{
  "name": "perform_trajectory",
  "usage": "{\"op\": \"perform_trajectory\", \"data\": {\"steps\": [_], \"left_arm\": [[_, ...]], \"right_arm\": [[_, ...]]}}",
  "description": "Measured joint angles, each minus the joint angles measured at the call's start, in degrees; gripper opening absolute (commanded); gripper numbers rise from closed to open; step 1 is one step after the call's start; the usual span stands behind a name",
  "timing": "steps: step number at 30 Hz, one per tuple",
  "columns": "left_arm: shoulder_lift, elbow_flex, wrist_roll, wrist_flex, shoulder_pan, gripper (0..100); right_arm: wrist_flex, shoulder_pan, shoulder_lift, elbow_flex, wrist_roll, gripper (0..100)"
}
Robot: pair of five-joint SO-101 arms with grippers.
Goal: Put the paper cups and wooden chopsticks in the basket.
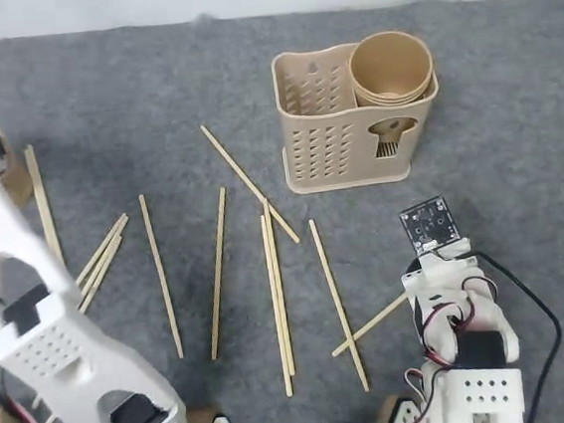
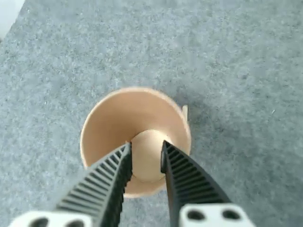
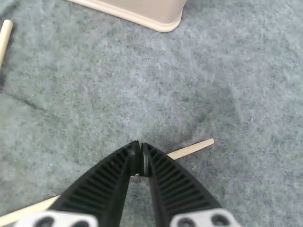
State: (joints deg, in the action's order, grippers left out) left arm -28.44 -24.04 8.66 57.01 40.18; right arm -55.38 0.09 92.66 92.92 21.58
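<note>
Our left hand [image 2: 146,146] hangs slightly open over an upright paper cup [image 2: 137,113] near the table's [image 1: 516,149] left edge. Our right hand [image 3: 141,158], closed on nothing, hangs above a chopstick [image 3: 189,150] near the front edge.

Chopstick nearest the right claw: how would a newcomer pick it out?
Find the beige basket, then drop to the right arm nearer the camera. The chopstick beside that arm slants almost crosswise, while its neighbours run mostly lengthwise.
</note>
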Motion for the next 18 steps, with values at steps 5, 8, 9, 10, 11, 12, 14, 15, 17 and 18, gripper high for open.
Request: {"op": "perform_trajectory", "data": {"steps": [5, 8, 9, 10, 11, 12, 14, 15, 17, 18], "left_arm": [[-2.11, -9.32, -0.18, 8.88, -1.67, 11], [-4.40, -13.27, -0.18, 12.57, -3.25, 11], [-5.45, -14.42, -0.18, 13.01, -3.69, 11], [-6.51, -15.47, -0.18, 13.10, -3.96, 11], [-7.74, -16.70, -0.18, 13.10, -4.13, 11], [-9.23, -17.93, -0.18, 13.19, -4.13, 11], [-12.75, -20.22, -0.18, 13.19, -3.87, 11], [-14.51, -21.71, -0.18, 13.19, -3.78, 11], [-18.29, -25.14, 0.00, 13.19, -3.78, 11], [-20.22, -27.08, 0.00, 13.19, -3.60, 11]], "right_arm": [[0.00, 0.00, 0.00, 0.00, 0.00, 0.9], [0.00, 0.00, 0.00, 0.00, 0.88, 0.9], [0.00, 0.00, 0.00, 0.00, 1.23, 0.9], [0.00, 0.00, 0.00, 0.00, 1.49, 0.9], [0.00, 0.00, 0.00, 0.00, 1.58, 0.9], [0.00, 0.00, 0.00, 0.00, 1.67, 0.9], [0.00, 0.00, 0.00, 0.00, 1.76, 0.9], [0.00, 0.00, 0.00, 0.00, 1.76, 0.9], [0.00, 0.00, 0.00, 0.00, 1.93, 0.9], [0.00, 0.00, 0.00, 0.00, 1.93, 0.9]]}}
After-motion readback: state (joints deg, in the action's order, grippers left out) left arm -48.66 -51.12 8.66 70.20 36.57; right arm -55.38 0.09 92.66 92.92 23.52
